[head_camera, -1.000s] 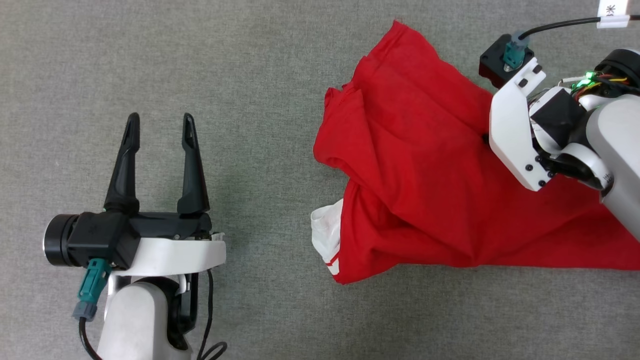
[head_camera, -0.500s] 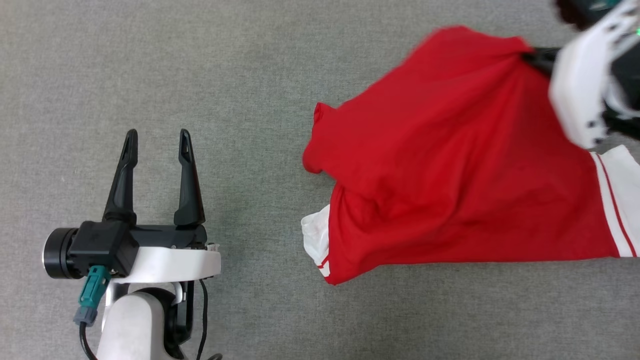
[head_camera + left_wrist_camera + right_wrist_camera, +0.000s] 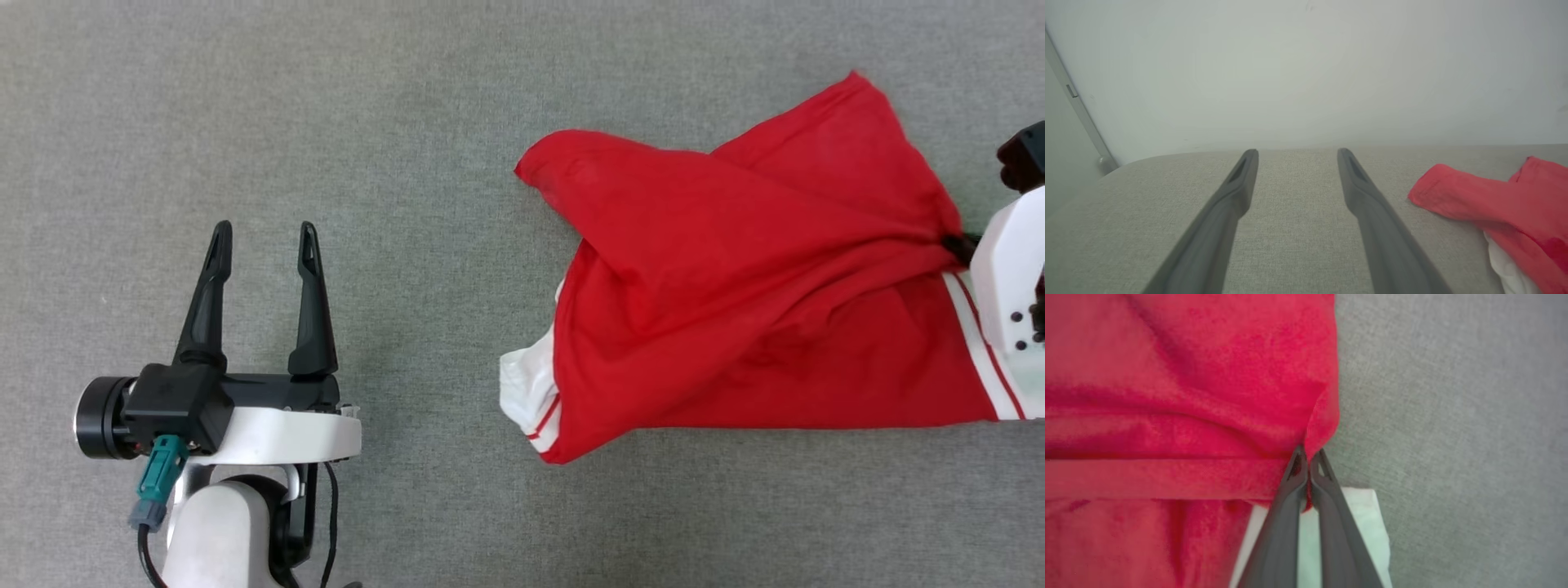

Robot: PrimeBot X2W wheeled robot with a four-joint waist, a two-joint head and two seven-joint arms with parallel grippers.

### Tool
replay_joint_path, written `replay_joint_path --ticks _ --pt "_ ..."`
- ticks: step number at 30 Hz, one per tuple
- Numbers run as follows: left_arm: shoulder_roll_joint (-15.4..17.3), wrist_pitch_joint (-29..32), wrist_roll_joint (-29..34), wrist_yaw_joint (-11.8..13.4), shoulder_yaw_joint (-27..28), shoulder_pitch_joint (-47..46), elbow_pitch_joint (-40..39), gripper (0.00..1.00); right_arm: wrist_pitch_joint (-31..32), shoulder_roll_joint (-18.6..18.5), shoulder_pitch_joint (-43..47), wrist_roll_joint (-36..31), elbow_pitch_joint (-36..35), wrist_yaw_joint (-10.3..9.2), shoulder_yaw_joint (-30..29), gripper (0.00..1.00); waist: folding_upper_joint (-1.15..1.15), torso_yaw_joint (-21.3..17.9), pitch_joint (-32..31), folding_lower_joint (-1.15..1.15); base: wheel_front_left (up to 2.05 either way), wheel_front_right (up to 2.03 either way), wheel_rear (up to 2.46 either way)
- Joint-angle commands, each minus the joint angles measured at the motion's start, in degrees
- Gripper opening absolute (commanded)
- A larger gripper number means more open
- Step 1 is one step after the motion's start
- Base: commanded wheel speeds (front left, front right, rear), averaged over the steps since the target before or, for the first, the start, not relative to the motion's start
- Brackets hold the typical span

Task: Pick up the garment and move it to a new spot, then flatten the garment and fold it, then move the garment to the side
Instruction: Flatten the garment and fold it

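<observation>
The garment [image 3: 735, 310] lies bunched, long axis left-to-right, one white sleeve [image 3: 522, 384] lower left, seemingly another at right. Right gripper [image 3: 1308, 457] pinches its red edge; left gripper [image 3: 263, 237] gapes empty.

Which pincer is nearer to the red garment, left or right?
Right. The right pincer is shut on the edge of the garment; the left pincer is open, well apart, to its left.

Red shirt [image 3: 735, 302], rumpled on the grey surface [image 3: 408, 122].
Folded loosely over itself, white striped sleeve [image 3: 526, 396] poking out below.
</observation>
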Motion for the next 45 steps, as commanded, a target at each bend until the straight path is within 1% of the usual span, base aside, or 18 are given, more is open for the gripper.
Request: replay_joint_path --ticks 1,5,7,9,13,16,19,21,26,29,34,36,39,40,45 --pt "0.02 -0.15 0.56 -0.31 0.20 -0.04 0.17 1.00 -2.03 0.58 0.62 -1.10 -0.41 -0.02 -0.84 1.00 0.00 -0.31 -0.94 0.00 0.00 0.00 0.00" --pt "0.79 -0.15 1.20 -1.32 0.79 -0.53 0.87 1.00 -10.01 0.24 0.80 -4.94 -3.75 -0.02 -3.71 1.00 0.00 -0.93 -3.47 0.00 0.00 0.00 0.00" --pt "1.59 -0.15 1.37 -2.20 0.93 -1.27 1.53 1.00 -14.78 0.50 1.38 -6.79 -5.82 -0.03 -6.70 1.00 0.00 -1.28 -4.86 0.00 0.00 0.00 0.00" --pt "2.67 -0.14 1.71 -3.08 0.84 -2.40 2.47 1.00 -19.46 1.68 2.68 -8.80 -7.64 -0.02 -10.42 1.00 0.00 -1.58 -6.06 0.00 0.00 0.00 0.00" --pt "5.83 -0.10 2.46 -4.92 -0.43 -6.50 5.17 1.00 -26.04 4.73 6.76 -13.63 -12.45 -0.03 -18.47 1.00 0.00 -2.06 -8.03 0.00 0.00 0.00 0.00" --pt "8.32 3.01 2.02 -6.08 -2.28 -11.40 7.18 1.00 -28.85 8.74 11.47 -18.32 -16.84 -0.03 -25.41 1.00 0.00 -2.46 -8.83 0.00 0.00 0.00 0.00" --pt "11.16 8.84 0.39 -6.90 -5.79 -15.84 9.09 1.00 -29.97 12.92 16.44 -23.15 -22.08 -0.03 -31.75 1.00 0.00 -2.90 -9.08 0.00 0.00 0.00 0.00" --pt "13.83 14.03 -1.64 -7.14 -9.56 -19.05 9.93 1.00 -29.48 15.53 20.09 -25.96 -25.75 -0.02 -34.47 1.00 0.00 -3.31 -9.11 0.00 0.00 0.00 0.00" --pt "21.80 27.55 -12.49 -7.15 -22.07 -28.30 8.86 1.00 -27.46 20.21 26.83 -30.20 -33.84 -0.02 -38.81 1.00 0.00 -4.24 -8.64 0.00 0.00 0.00 0.00" --pt "26.57 36.94 -20.28 -7.16 -30.18 -33.30 8.40 1.00 -26.50 21.85 28.96 -31.52 -36.94 -0.03 -39.58 1.00 0.00 -5.21 -8.19 0.00 0.00 0.00 0.00" --pt "32.42 51.30 -33.04 -7.16 -42.73 -39.12 6.43 1.00 -25.94 23.41 30.63 -32.69 -39.58 -0.02 -40.19 1.00 0.00 -6.60 -7.52 0.00 0.00 0.00 0.00" --pt "34.26 55.34 -36.78 -7.16 -47.10 -40.93 5.68 1.00 -25.74 23.68 30.88 -33.07 -40.18 -0.03 -40.14 1.00 0.00 -7.23 -7.10 0.00 0.00 0.00 0.00" --pt "36.53 59.21 -41.17 -7.17 -53.09 -43.25 4.75 1.00 -25.71 23.91 30.57 -33.39 -40.77 -0.03 -39.94 1.00 0.00 -8.08 -6.35 0.00 0.00 0.00 0.00" --pt "36.53 59.21 -41.17 -7.17 -53.09 -43.25 4.75 1.00 -25.71 23.91 30.57 -33.39 -40.77 -0.03 -39.94 1.00 0.00 -8.08 -6.35 0.00 0.00 0.00 0.00" --pt "38.49 62.70 -45.62 -7.17 -62.35 -46.01 3.95 1.00 -25.53 24.24 29.46 -33.60 -40.88 -0.02 -39.76 1.00 0.00 -9.27 -4.92 0.00 0.00 0.00 0.00"
